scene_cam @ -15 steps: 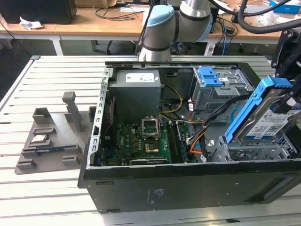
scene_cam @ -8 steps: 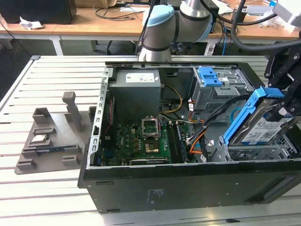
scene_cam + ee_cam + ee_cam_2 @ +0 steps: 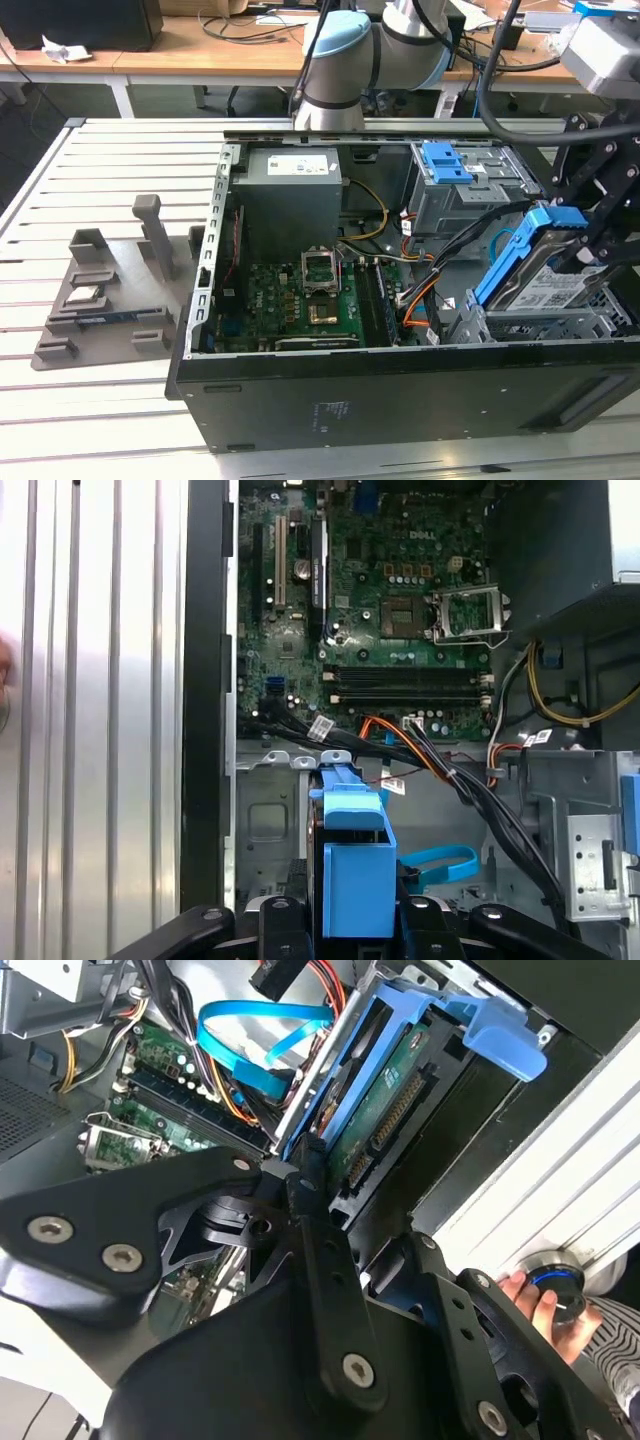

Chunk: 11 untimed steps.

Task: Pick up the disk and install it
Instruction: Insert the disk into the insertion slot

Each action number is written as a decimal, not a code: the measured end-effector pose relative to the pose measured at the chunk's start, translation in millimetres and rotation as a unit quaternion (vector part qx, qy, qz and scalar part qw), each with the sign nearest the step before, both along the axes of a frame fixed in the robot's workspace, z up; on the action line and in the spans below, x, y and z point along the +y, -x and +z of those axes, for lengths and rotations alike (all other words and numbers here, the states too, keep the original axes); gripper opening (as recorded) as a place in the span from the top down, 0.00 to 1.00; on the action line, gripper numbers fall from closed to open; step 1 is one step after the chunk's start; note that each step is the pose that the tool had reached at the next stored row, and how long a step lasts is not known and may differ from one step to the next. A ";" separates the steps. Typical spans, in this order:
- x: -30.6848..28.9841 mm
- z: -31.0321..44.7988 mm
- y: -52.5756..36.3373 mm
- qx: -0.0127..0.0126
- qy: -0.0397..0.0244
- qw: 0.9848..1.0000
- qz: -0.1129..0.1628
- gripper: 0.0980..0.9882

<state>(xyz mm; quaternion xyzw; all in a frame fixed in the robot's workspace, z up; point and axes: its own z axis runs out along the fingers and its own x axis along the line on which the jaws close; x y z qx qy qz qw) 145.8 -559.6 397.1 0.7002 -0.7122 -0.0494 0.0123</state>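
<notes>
The open computer case [image 3: 300,400] lies under the gripper [image 3: 588,248], with its grey power supply [image 3: 290,200] and motherboard [image 3: 400,610] well beyond the fingertips. Directly beneath the gripper sits the metal drive cage [image 3: 560,322], and black cables [image 3: 475,798] are bunched just beside it. The 2 fingers are clamped on the disk [image 3: 548,285], which hangs tilted over the cage; contact between them cannot be told. Behind the gripper, its links partly hide a person's hand [image 3: 520,1290].

Bright even light, washed-out glare on table slats [image 3: 90,680], shadowed computer case [image 3: 400,400] interior
</notes>
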 end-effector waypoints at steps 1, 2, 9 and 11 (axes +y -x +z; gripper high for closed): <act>0.0 -3.2 0.0 0.000 0.000 1.000 0.000 0.70; 0.0 -5.9 0.0 0.000 0.000 1.000 0.000 0.70; 0.0 -22.5 0.0 0.001 0.000 1.000 0.000 0.70; 0.0 -23.5 0.0 0.001 0.000 1.000 0.000 0.70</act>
